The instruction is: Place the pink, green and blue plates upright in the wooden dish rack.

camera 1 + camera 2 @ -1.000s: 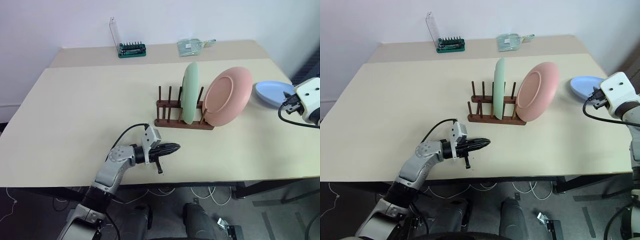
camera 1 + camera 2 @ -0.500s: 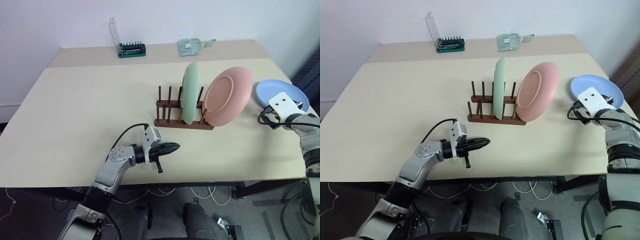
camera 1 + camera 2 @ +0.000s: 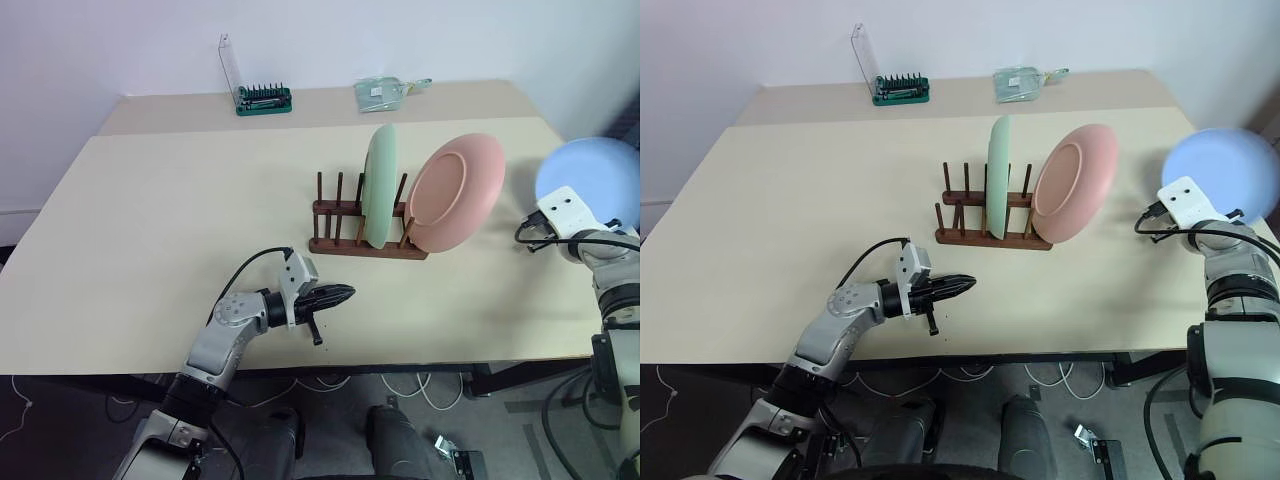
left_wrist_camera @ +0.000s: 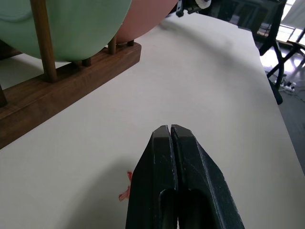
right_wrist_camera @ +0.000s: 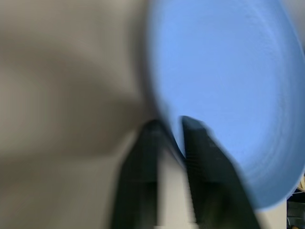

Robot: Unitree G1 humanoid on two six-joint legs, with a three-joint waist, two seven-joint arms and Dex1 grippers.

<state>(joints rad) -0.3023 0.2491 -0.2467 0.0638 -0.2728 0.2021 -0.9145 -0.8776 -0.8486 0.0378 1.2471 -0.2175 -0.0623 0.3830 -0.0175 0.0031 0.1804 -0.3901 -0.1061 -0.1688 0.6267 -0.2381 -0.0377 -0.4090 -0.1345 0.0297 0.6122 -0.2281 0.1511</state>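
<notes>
blue plate [image 5: 224, 90] blurred, right edge cropped

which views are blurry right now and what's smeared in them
Right wrist view: heavy motion blur smears the blue plate and the right gripper pinching its rim. Eye views: that plate's edge is soft. Left wrist view: sharp on the shut left gripper.

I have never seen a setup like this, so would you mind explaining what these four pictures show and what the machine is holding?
This is a two-armed humanoid robot at a table. Two pictures come from its head cameras, looking down; the other two from cameras on each wrist. On the table stands a wooden dish rack with a green plate upright in it and a pink plate leaning at its end. The right gripper is shut on the rim of a blue plate, tipped up. The left gripper is shut, empty, near the rack.
</notes>
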